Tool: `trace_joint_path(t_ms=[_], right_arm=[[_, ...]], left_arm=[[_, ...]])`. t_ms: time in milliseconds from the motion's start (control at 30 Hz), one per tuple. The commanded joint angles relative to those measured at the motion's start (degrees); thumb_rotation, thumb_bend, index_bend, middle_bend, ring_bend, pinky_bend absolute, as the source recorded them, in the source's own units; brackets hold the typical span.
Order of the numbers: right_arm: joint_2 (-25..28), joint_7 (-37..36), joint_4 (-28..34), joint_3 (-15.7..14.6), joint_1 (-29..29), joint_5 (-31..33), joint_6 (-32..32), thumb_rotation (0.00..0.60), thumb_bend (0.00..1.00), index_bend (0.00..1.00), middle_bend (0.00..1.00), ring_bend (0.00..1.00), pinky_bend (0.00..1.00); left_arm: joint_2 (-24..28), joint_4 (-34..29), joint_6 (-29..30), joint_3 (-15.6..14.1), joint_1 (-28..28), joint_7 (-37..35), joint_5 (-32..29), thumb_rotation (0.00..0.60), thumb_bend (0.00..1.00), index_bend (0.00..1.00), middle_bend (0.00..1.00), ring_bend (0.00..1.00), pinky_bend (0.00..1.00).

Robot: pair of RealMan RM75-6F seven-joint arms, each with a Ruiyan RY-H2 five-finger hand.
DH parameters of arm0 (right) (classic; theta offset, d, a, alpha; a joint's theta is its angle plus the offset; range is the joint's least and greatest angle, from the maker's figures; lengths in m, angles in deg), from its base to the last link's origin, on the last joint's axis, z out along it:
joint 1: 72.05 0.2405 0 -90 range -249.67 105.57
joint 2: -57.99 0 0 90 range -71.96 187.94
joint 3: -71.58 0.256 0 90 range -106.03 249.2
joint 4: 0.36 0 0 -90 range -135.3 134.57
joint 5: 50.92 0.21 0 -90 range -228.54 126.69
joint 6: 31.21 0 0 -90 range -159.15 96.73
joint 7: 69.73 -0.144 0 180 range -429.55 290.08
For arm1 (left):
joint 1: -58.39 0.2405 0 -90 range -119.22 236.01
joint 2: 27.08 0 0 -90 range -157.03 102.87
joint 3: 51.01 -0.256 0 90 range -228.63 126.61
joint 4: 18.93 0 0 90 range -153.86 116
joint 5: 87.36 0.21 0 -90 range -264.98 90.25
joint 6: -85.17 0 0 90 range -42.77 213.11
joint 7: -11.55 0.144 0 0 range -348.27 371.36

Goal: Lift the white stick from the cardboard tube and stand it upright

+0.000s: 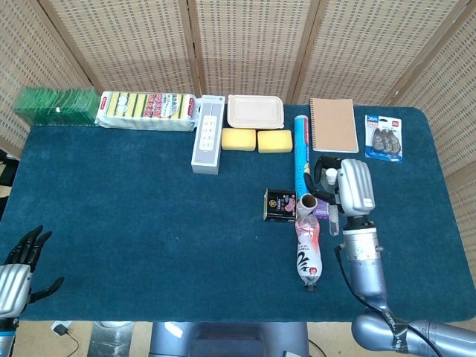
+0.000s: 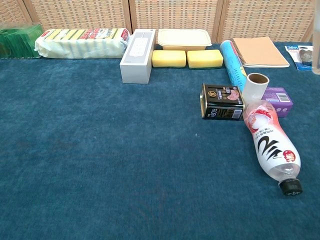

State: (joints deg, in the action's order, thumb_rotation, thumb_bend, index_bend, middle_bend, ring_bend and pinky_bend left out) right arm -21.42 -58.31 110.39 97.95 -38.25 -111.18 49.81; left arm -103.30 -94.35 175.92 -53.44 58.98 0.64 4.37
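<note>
The cardboard tube [image 1: 307, 201] stands upright on the blue cloth, leaning against the lying pink bottle [image 1: 308, 249]; the chest view shows the cardboard tube [image 2: 255, 86] with an open top. My right hand [image 1: 345, 186] hovers just right of it and grips the white stick [image 1: 331, 176], which points roughly up and down with its clear lower end below the fingers. In the chest view only a sliver of the stick shows at the right edge. My left hand [image 1: 18, 266] hangs at the table's near left corner, fingers spread, holding nothing.
A black tin [image 1: 280, 205] and a purple box [image 2: 278, 98] flank the tube. A blue roll [image 1: 300, 149], a notebook [image 1: 334, 124], yellow sponges [image 1: 256, 140], a white box [image 1: 207, 134] and a lidded tray [image 1: 255, 111] line the back.
</note>
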Motion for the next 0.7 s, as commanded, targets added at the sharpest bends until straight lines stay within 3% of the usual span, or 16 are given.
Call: trace_joint_path(t_ms=[33,100,167,433,700], right_arm=[[-1.29,-0.65,-5.88,4.25,1.35,6.69,0.26,0.600,0.42,0.74,1.00,1.00,1.00],[-0.04,-1.27,-0.24,-2.61,-0.96,-0.04,-1.15,0.600,0.42,0.74,1.00,1.00,1.00],[0.05,-2.73,0.38,-5.13,-2.33,-4.68,-0.15,0.600,0.41,0.74,1.00,1.00,1.00],[-3.45,-4.05,-4.56,3.43,0.17,2.65,1.76,0.600,0.41,0.74,1.00,1.00,1.00],[-4.75,-4.68,-3.95,5.37,1.55,3.69,1.73,0.600,0.42,0.74,1.00,1.00,1.00]], left_arm=[[-0.16,0.17,-0.41,0.27,0.14,-0.43,-0.86,0.600,0.19,0.05,0.00,0.00,0.15],[-0.27,0.21,-0.49,0.58,0.03,-0.62,-1.12,0.600,0.20,0.05,0.00,0.00,0.15],[-0.14,-0.13,-0.43,0.62,-0.19,-0.11,-0.75,0.600,0.20,0.06,0.00,0.00,0.15],[-0.12,-0.22,0.82,-0.12,0.32,-0.21,0.55,0.600,0.19,0.06,0.00,0.00,0.15],[-0.36,0.21,0.39,0.46,0.09,-0.56,-0.16,0.600,0.19,0.06,0.00,0.00,0.15]])
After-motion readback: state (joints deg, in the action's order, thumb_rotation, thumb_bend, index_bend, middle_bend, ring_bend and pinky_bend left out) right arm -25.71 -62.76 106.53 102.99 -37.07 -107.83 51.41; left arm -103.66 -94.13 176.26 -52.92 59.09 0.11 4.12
